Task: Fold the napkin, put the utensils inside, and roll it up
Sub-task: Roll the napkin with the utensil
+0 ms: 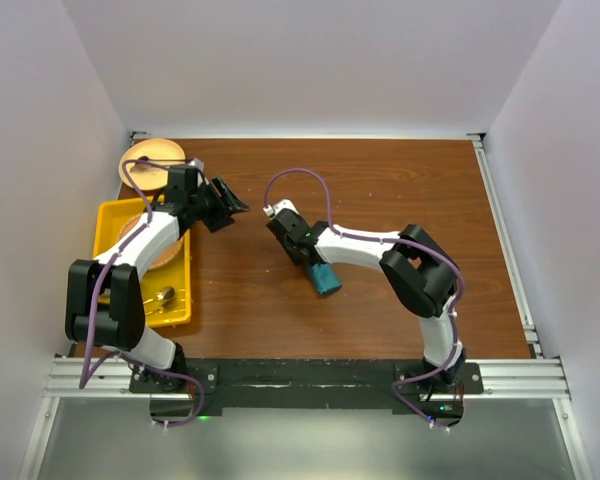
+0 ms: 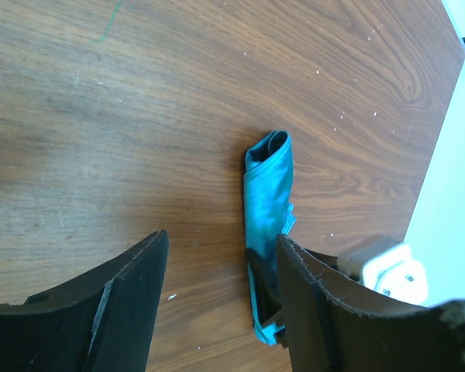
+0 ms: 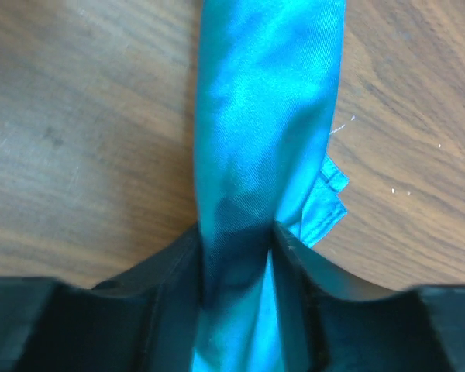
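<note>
- Top external: the teal, soft cloth napkin [image 1: 326, 279], rolled into a narrow bundle, lies near the middle of the brown wooden table [image 1: 380, 190]; the right gripper [image 1: 307, 257] reaches down onto it from the table's right side, and only the roll's near end shows past the arm. The left gripper [image 1: 227, 205] hangs over the table's left half with its black fingers spread apart and nothing between them; a yellow plastic tray [image 1: 110, 215] sits at the table's left edge
- Left wrist: the left gripper [image 2: 221, 242] stands wide apart above bare table [image 2: 101, 116] wood, holding nothing; the rolled napkin [image 2: 268, 194] lies flat on the table, one end showing its curled layers, and the right gripper [image 2: 265, 288] is clamped on its other end
- Right wrist: the right gripper [image 3: 236, 242] pinches the napkin [image 3: 267, 101] between both black fingers [image 3: 170, 271], squeezing the roll narrow there; the cloth runs away across the table [image 3: 77, 116], with small folded corners poking out at one side
</note>
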